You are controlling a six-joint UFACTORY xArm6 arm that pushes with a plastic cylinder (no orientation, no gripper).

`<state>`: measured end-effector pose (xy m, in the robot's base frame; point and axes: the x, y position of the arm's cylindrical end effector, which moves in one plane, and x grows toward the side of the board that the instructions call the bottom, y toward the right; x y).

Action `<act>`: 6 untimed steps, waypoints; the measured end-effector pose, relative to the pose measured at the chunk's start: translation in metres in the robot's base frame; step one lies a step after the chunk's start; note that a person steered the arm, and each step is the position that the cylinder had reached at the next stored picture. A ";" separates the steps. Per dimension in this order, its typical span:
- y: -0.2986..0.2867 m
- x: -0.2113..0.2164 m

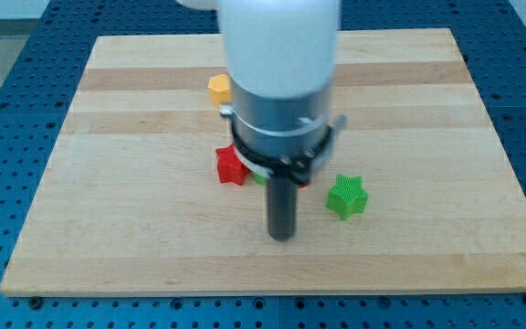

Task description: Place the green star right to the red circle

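The wooden surface (135, 247) fills most of the view, with bare board on every side of the blocks and its edges well away from them. The arm's pale body hangs over the middle and hides whatever lies beneath it; it carries no fingers, only a dark rod, so there is nothing to read as wide, narrow or holding. My tip (282, 238) stands toward the view's bottom, near the green star (346, 196) and to its left, apart from it. A red star-like block (231, 166) lies up and to the left of my tip, with a sliver of green (259, 178) and a sliver of red (305, 181) peeping out beside the rod; that red sliver may be the red circle, though I cannot tell. A yellow block (218, 88) sits near the view's top, shape unclear. The risk, as I judge it, is that a push from the left would drive the green star further right than wanted, or spin it off line, and that the hidden cluster gets nudged unseen. Open room lies to the star's right and below.
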<state>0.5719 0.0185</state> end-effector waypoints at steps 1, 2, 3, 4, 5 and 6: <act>0.046 0.015; 0.089 -0.004; 0.093 -0.008; 0.084 -0.008; 0.077 -0.015; 0.076 -0.039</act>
<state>0.5330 0.0941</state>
